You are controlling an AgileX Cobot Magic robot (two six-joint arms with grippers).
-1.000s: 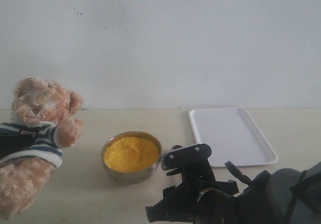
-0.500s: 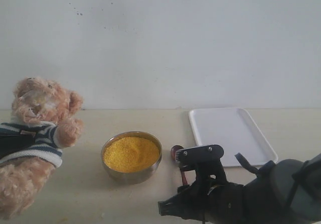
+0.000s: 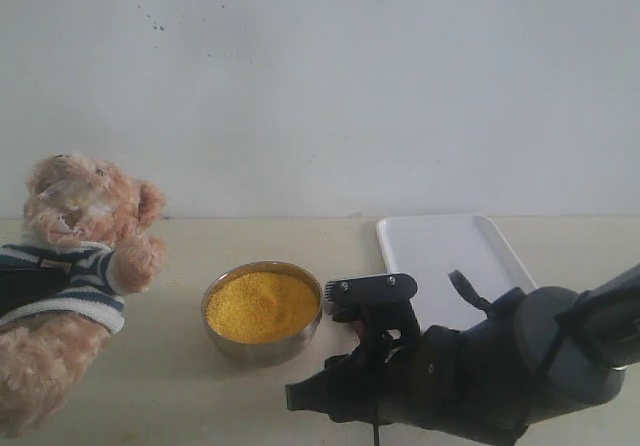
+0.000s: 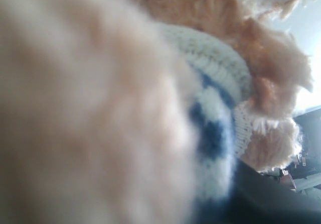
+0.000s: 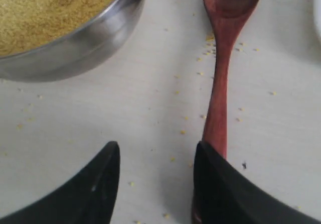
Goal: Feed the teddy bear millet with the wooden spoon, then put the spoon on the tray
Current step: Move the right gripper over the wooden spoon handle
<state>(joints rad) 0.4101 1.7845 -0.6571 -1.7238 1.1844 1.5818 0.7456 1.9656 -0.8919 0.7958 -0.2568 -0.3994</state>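
Right gripper (image 5: 156,156): released, jaws spread wide, grasping nothing, low over the table (image 5: 125,113). Under one of its black fingers (image 5: 220,194), hidden, the handle end of the wooden spoon (image 5: 219,83). Rest of the spoon flat on the table, not in the gap between the two fingers but running out from beneath that one finger. Tip of its oval head cut off by the border of the right wrist view. Around the handle, loose yellow grains (image 5: 210,39) scattered on the tabletop.

Just beside the spoon but not touching it, the steel bowl (image 3: 262,348), heaped with millet (image 3: 260,304); only part of either in the wrist view. On the spoon's other side, the tray (image 3: 450,251), white and flat on the table, its near corner and part of its front rim covered by the right arm (image 3: 500,376) in the exterior view. Spoon itself almost wholly behind gripper and arm there, too hard to make out.

Well apart from the bowl, at the table's left end, the teddy bear (image 3: 80,256), leaning, lower body cut off by the frame edge. Left wrist view filled with blurred fur and blue-and-white striped knit right against the lens, plus a dark shape too blurred to name.

Left gripper: hardly visible in any view; clenched or released, cannot tell.
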